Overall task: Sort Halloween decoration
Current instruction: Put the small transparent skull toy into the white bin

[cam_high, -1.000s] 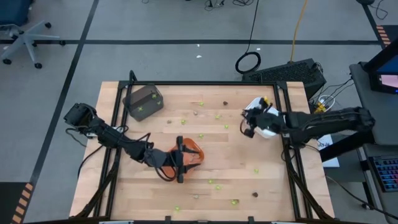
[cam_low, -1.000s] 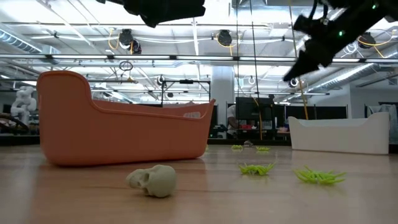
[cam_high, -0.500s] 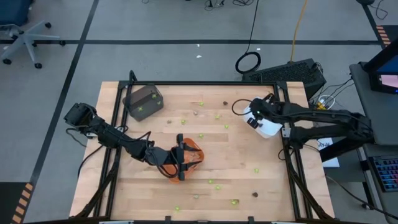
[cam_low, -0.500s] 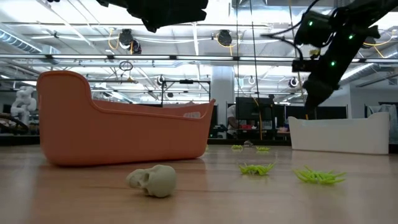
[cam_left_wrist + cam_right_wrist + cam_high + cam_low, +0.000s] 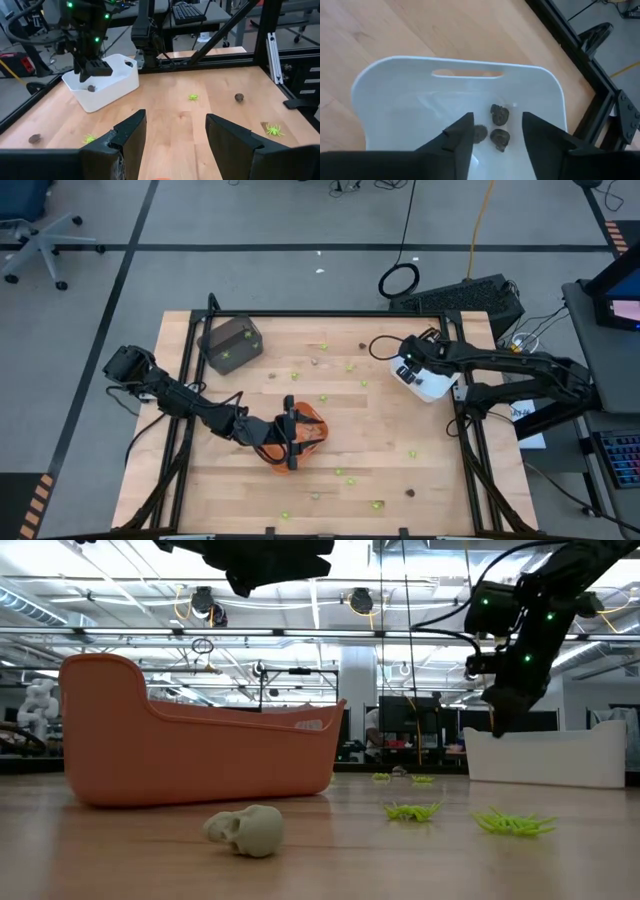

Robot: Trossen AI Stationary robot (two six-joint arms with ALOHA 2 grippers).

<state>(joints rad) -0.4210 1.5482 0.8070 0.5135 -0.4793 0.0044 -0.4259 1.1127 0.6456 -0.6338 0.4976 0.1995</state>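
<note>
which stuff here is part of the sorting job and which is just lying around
Job: green spiders, tan skull, dark skulls, white tray, orange tray, grey tray.
Lying about: cable loop, office chair, keyboard.

At the frame's bottom the left gripper (image 5: 175, 137) shows its two dark fingers spread apart over the wooden worktop (image 5: 175, 90). Upper left, the right gripper (image 5: 92, 70) hangs over a white tray (image 5: 107, 90), a dark piece (image 5: 91, 88) just below it. Lime-green pieces (image 5: 193, 97) and a brown piece (image 5: 239, 97) dot the worktop
</note>
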